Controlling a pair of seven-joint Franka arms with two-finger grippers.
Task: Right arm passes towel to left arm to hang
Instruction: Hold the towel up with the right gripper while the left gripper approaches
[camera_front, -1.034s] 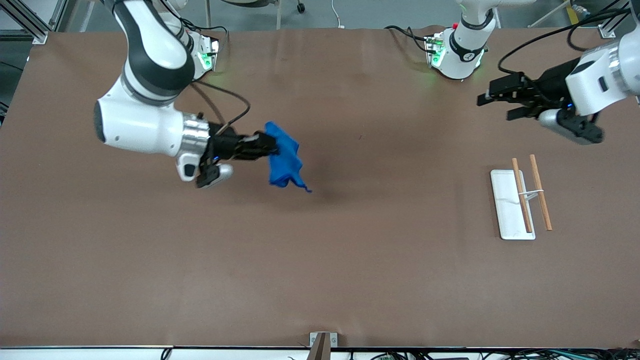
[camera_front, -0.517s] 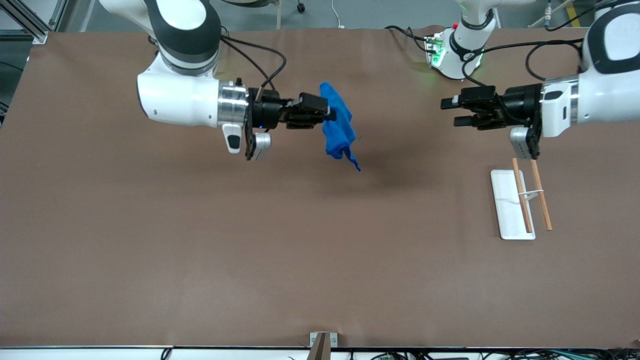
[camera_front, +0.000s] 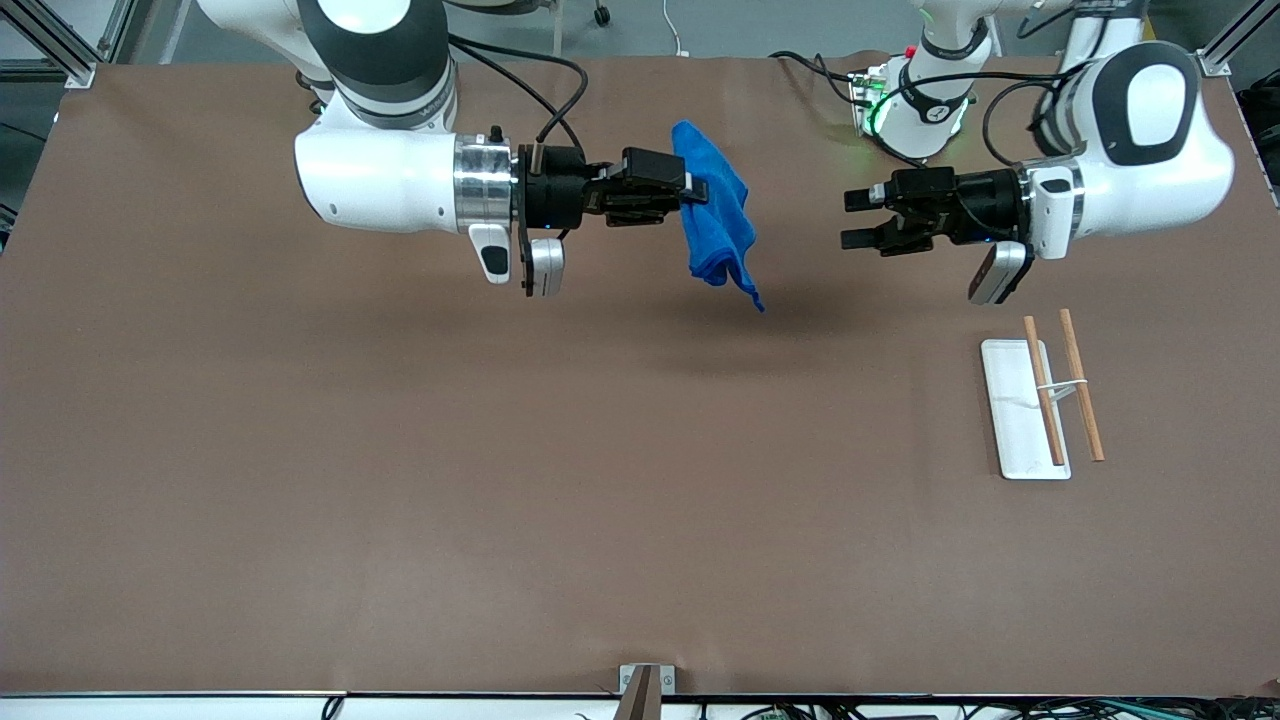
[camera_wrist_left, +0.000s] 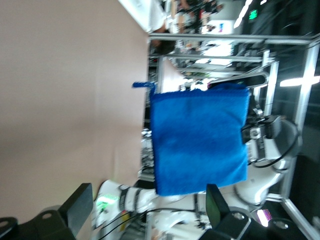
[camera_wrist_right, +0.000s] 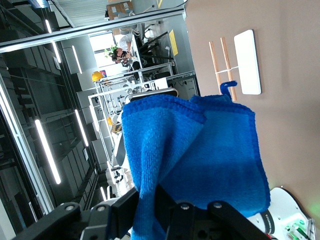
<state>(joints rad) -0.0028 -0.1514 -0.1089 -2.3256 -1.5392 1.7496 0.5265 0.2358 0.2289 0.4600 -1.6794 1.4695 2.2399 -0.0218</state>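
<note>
The right gripper (camera_front: 690, 190) was held level above the table (camera_front: 400, 450), its jaws pinching the upper edge of the towel (camera_front: 715, 215). The towel hung free in the air, folded and draping downward, with its loop tag (camera_front: 757, 303) at the lowest corner; it touched nothing but the gripper. The left gripper (camera_front: 850, 220) was also level above the table, pointed at the towel and near it but apart, its jaws spread with nothing between them. In the left wrist view the towel (camera_wrist_left: 200, 140) faced that gripper squarely, flat side on. A white rack (camera_front: 1022, 410) with two wooden bars (camera_front: 1082, 398) lay on the table toward the left arm's end, nearer the front camera than both grippers.
</note>
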